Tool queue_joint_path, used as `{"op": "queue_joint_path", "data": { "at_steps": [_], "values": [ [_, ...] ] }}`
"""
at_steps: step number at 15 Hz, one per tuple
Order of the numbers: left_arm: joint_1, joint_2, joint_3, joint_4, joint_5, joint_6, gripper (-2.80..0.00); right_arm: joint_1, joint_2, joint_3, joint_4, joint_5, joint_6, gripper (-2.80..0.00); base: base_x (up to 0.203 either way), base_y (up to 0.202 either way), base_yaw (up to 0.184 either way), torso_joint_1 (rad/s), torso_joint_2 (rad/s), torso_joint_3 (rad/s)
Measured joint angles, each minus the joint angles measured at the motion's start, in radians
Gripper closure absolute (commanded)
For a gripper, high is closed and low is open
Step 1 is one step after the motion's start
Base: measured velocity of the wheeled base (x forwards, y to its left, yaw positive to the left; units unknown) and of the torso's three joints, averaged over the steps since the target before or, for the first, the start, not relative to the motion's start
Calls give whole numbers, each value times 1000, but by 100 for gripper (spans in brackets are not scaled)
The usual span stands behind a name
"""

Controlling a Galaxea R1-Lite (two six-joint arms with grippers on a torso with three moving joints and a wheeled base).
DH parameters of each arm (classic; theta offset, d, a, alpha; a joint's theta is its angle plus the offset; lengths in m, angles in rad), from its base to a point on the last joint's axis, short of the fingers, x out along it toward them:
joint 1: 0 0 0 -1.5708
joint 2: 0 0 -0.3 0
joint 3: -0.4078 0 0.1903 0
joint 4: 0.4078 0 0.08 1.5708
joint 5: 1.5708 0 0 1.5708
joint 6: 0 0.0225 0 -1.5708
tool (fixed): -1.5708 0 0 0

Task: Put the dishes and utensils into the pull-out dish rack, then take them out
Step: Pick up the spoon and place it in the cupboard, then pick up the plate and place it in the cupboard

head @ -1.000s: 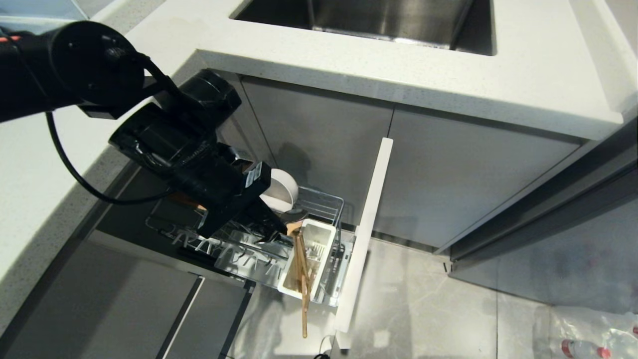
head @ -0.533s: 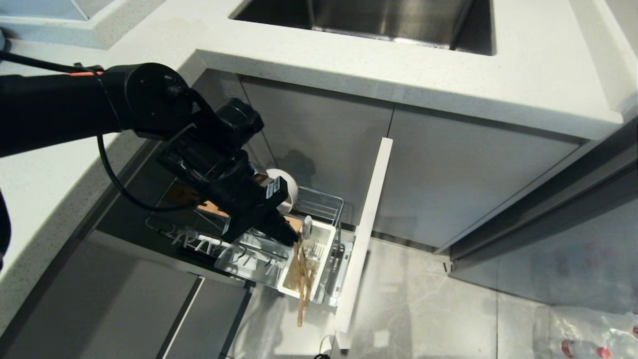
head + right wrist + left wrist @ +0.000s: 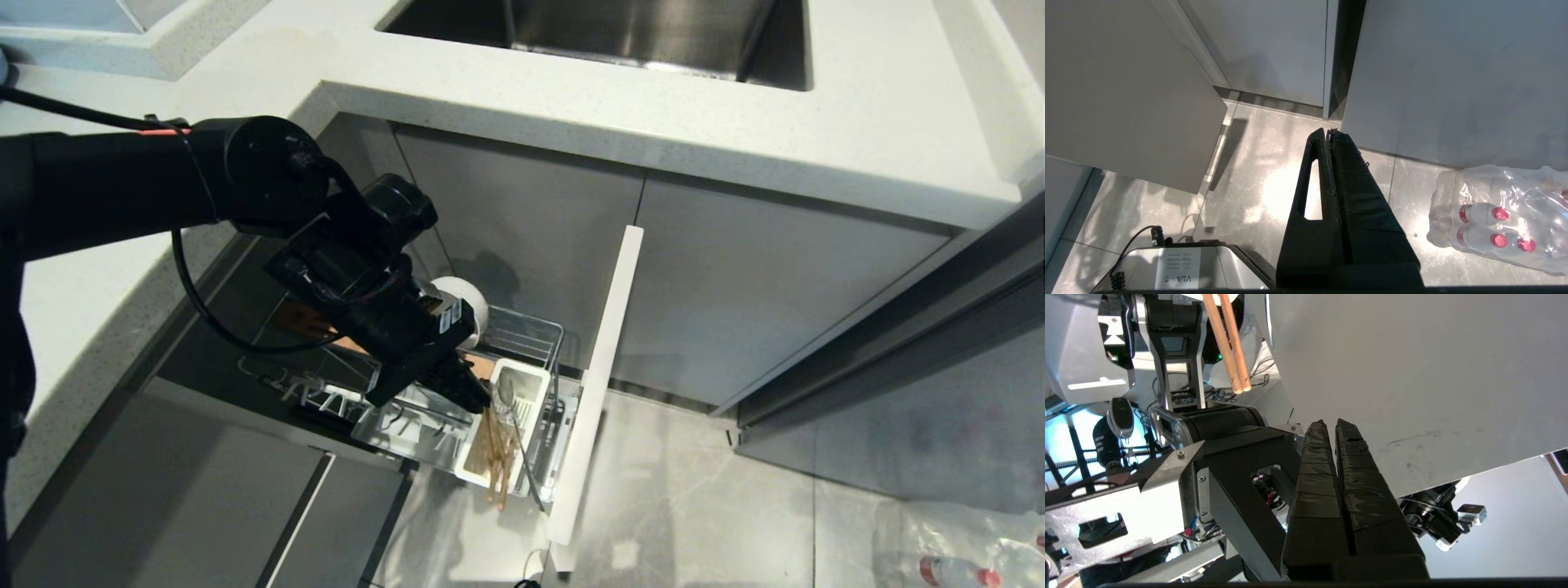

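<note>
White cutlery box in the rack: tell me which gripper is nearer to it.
Left. The left gripper is shut at the cutlery box's rim, beside the spoon. The right gripper is shut over the floor, away from the rack.

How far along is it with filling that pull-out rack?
Loading looks nearly done: the cream-white round bowl stands in the chrome wire rack, and the wooden chopsticks and grey metal spoon sit in its white cutlery box. The left hand is shut beside them. A little loading remains; the plate isn't visible.
</note>
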Motion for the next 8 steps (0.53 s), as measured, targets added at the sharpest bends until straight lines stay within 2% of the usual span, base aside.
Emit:
{"op": "queue_joint_path", "data": {
  "at_steps": [4,8],
  "values": [
    [7,-44,-1,-3,1,-14,0,0,0,0,0,0,0,0,0,0,0,0,0,0],
    [20,-188,-1,-23,29,-13,0,0,0,0,0,0,0,0,0,0,0,0,0,0]
  ]
}}
